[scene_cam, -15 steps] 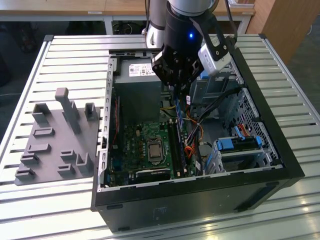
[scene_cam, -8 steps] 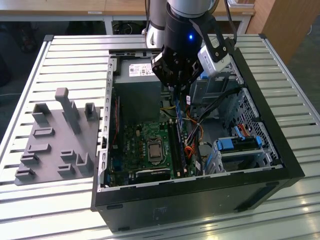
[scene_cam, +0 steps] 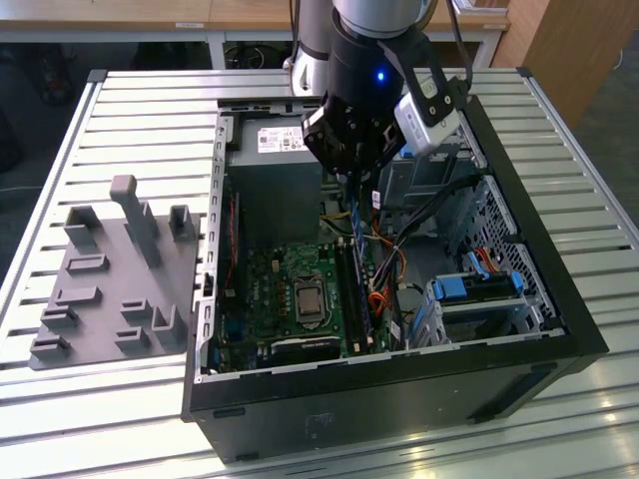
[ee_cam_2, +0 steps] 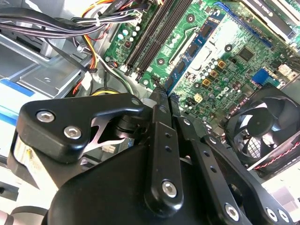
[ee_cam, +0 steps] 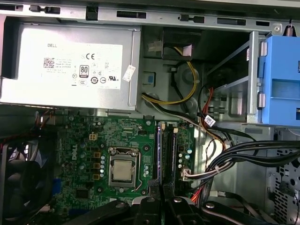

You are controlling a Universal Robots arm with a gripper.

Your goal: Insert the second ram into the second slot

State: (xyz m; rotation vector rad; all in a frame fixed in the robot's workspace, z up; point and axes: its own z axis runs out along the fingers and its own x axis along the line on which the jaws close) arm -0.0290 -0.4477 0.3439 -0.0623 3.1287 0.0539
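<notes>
My gripper [scene_cam: 351,185] hangs over the open computer case [scene_cam: 559,299], above the far end of the memory slots [scene_cam: 357,294]. Its fingers stand close together, shut on the second ram [scene_cam: 353,215], a thin blue stick that hangs edge-on below them, apart from the board. In both wrist views the black fingers [ee_cam_2: 159,140] [ee_cam: 150,206] point down at the long dark slots [ee_cam_2: 154,33] [ee_cam: 168,154] on the green motherboard [ee_cam: 89,154]. Whether one slot is filled I cannot tell.
A grey power supply [ee_cam: 70,65] sits beyond the board. The processor socket [ee_cam: 124,171] lies beside the slots. Bundled cables [ee_cam: 243,154] and blue drive-bay latches [scene_cam: 479,289] crowd the other side. A fan [ee_cam_2: 262,126] sits by the board. A grey fixture [scene_cam: 110,279] stands at the exterior view's left.
</notes>
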